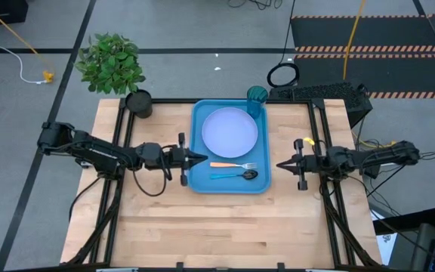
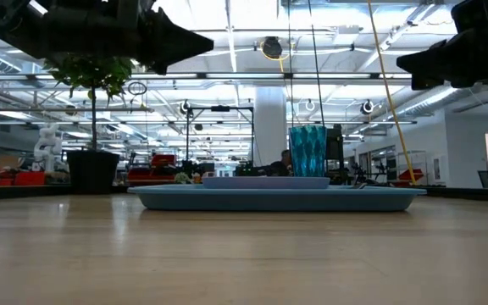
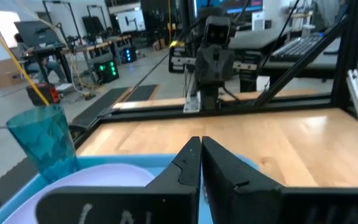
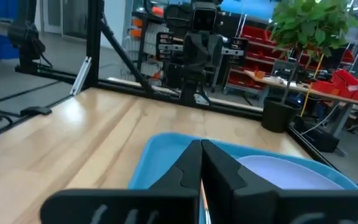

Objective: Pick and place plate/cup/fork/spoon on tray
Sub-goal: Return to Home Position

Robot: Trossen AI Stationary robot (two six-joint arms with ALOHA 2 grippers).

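The blue tray (image 1: pixel 202 181) lies at the table's far middle. The lavender plate (image 1: pixel 229 130) lies flat in its far half. The teal cup (image 1: pixel 257 100) stands upright in its far right corner. The orange-handled fork (image 1: pixel 232 165) and the blue-handled spoon (image 1: pixel 232 175) lie side by side in its near part. My left gripper (image 1: pixel 205 158) is shut and empty, held in the air over the tray's left rim. My right gripper (image 1: pixel 279 164) is shut and empty, held in the air just right of the tray. The plate (image 3: pixel 98 177) and the cup (image 3: pixel 44 149) also show in the left wrist view.
A potted plant in a black pot (image 1: pixel 137 103) stands at the table's far left corner. A black frame (image 1: pixel 319 128) runs along the table's edges. Bare wood (image 1: pixel 225 227) lies between the tray and the table's near edge.
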